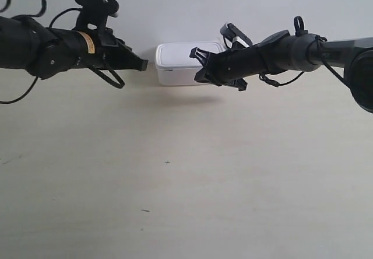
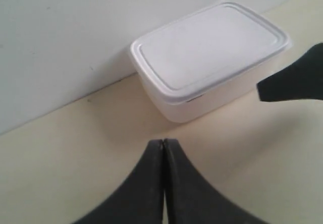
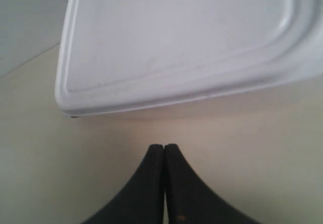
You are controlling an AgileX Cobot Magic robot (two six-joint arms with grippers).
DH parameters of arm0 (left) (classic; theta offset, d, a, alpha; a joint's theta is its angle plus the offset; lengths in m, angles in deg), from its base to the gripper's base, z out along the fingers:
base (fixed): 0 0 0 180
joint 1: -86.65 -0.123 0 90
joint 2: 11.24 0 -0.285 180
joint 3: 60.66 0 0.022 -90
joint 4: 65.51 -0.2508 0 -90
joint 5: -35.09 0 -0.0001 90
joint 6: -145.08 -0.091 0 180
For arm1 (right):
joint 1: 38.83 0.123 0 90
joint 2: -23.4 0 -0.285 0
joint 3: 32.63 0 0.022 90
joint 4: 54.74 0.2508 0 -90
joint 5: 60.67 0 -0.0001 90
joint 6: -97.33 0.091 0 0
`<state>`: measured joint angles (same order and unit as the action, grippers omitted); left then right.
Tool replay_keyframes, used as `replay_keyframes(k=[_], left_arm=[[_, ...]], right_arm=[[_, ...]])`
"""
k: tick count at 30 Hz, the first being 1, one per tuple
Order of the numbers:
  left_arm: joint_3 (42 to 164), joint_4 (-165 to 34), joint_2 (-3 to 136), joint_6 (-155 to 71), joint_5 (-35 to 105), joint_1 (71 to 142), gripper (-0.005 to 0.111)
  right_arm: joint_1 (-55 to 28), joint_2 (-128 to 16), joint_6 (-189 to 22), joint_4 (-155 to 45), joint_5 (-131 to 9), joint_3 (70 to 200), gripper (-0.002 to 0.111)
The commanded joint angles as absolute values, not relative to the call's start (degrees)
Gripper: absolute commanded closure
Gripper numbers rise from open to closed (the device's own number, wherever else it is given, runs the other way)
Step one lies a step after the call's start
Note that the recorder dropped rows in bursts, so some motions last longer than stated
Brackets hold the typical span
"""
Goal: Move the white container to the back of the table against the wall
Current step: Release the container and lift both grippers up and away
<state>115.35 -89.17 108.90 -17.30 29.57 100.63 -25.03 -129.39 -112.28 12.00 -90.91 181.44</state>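
Observation:
The white container, lid on, stands on the table at the back, with its rear side at the foot of the wall. My left gripper is shut and empty. It hovers a short way from one end of the box without touching it. My right gripper is also shut on nothing. It hangs just in front of the box's other end, near the lid edge. The right gripper's tip shows in the left wrist view.
Both black arms reach in from the sides at box height, with cables looping around them. A few tiny dark specks mark the beige tabletop in front.

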Motion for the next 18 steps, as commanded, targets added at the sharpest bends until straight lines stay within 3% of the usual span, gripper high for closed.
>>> replay_keyframes(k=[1, 8, 18], left_arm=[[108.3, -88.2, 99.1, -14.9, 33.6, 104.6, 0.107], [102.3, -88.2, 84.8, -13.9, 44.6, 109.6, 0.107], [97.9, -88.0, 66.9, -9.2, 58.8, 109.6, 0.107]], right_arm=[[-24.8, -127.1, -109.0, 6.8, -93.5, 181.7, 0.108], [-24.8, -117.3, -105.0, 0.5, -92.0, 174.6, 0.108], [-24.8, -95.4, -102.5, -5.8, -79.8, 154.2, 0.108]])
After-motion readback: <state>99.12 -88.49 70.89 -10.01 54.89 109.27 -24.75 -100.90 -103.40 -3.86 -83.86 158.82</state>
